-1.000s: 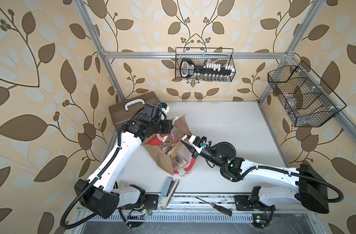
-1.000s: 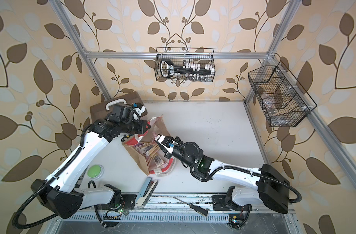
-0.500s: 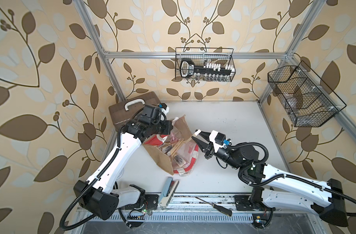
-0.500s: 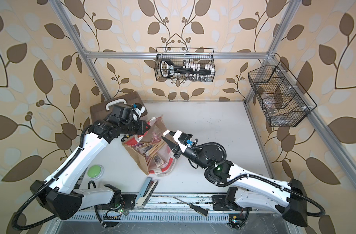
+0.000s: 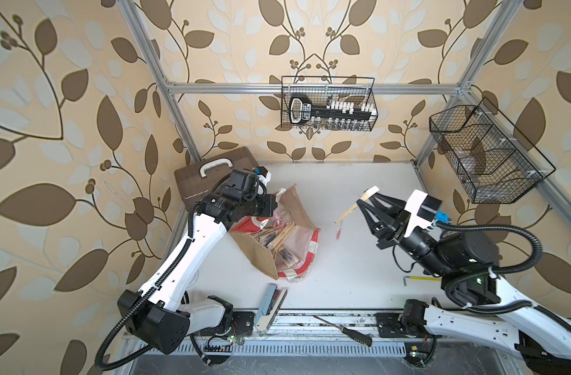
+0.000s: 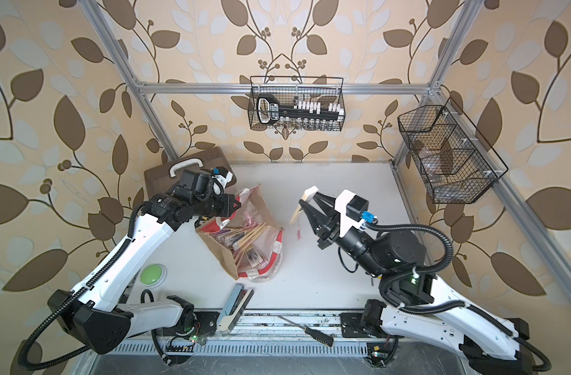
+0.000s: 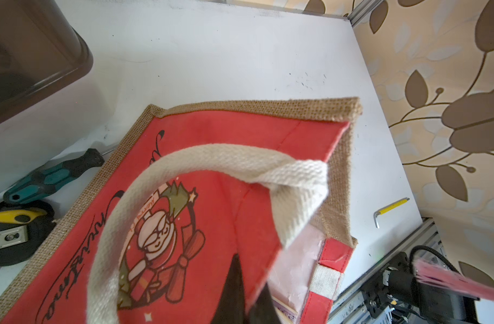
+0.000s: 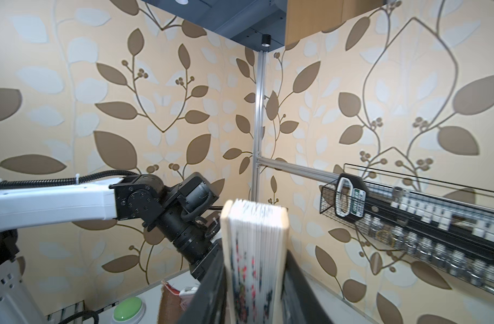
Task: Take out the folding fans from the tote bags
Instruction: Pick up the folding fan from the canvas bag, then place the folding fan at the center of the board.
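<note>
Bamboo-ribbed fan (image 5: 354, 207) (image 6: 297, 212): out of the bag, closed, grasped by the right pincer (image 5: 368, 198) (image 6: 308, 198). It is held off the worktop (image 5: 359, 266), right of centre and well apart from the bag. It sits tilted, wide end up and toward the far side. Pink tassel (image 5: 338, 232) hangs free from the low end. In the right wrist view the fan's (image 8: 254, 252) folded paper edge stands between the two fingers; the print is blurred.

Bag (image 5: 264, 256) (image 6: 225, 250): jute with red-and-white panels, on the worktop left of centre, mouth open to both top views. More closed fans (image 5: 277, 237) (image 6: 245, 240) are piled inside, with pink tassels among them.

Left pincer (image 6: 237, 206) (image 7: 247, 297): clenched on the bag's far rim. In the left wrist view the red panel edge passes between the dark fingers, just beside the white handle (image 7: 212, 157).

Surroundings:
- Brown case (image 5: 193, 181) in the far left corner, partly under the left arm.
- Light-blue tool (image 5: 269, 305) at the near edge, just near of the bag.
- Screwdriver (image 5: 346, 329) on the near rail, right of the tool.
- Yellow-sleeved hex key (image 5: 420, 278) (image 7: 390, 209) near right, partly under the right arm.
- Green button (image 6: 151, 274) near left.
- Wire baskets on the far wall (image 5: 328, 104) and the right wall (image 5: 485, 152).
</note>
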You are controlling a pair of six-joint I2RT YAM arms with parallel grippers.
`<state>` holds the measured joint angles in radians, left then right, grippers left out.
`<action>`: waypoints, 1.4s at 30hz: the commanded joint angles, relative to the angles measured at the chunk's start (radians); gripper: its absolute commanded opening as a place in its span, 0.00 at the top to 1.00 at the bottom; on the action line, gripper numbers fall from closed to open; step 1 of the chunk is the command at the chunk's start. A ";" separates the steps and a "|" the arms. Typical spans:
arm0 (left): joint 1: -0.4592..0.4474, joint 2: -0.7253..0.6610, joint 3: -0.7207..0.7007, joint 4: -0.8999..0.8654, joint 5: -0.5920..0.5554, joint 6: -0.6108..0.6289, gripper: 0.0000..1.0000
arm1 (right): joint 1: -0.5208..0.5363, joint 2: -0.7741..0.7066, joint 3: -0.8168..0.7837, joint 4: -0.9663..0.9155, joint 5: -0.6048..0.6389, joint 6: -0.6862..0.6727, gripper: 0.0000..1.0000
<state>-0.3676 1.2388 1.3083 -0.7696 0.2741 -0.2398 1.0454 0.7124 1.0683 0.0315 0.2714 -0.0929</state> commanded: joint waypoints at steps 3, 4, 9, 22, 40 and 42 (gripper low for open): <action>-0.007 -0.019 -0.007 0.007 -0.017 -0.001 1.00 | -0.026 -0.032 0.122 -0.310 0.188 0.049 0.68; -0.007 -0.016 -0.007 0.006 -0.015 -0.002 1.00 | -0.035 -0.027 0.136 -0.339 0.212 0.059 0.68; -0.007 -0.015 -0.004 0.003 -0.016 0.000 1.00 | -0.124 0.037 0.152 -0.430 0.229 0.119 0.69; -0.007 -0.026 -0.012 0.009 -0.017 -0.003 1.00 | -0.593 0.437 0.028 -0.264 -0.313 0.479 0.74; -0.007 -0.027 -0.012 0.007 -0.013 0.000 1.00 | -0.648 1.527 0.965 -0.559 -0.366 0.569 0.74; -0.006 -0.025 -0.010 0.007 -0.013 -0.001 1.00 | -0.651 1.622 1.079 -0.600 -0.365 0.581 0.74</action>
<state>-0.3676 1.2385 1.3022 -0.7647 0.2531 -0.2409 0.4034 2.2501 2.0411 -0.4366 -0.0906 0.4522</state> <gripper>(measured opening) 0.046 0.265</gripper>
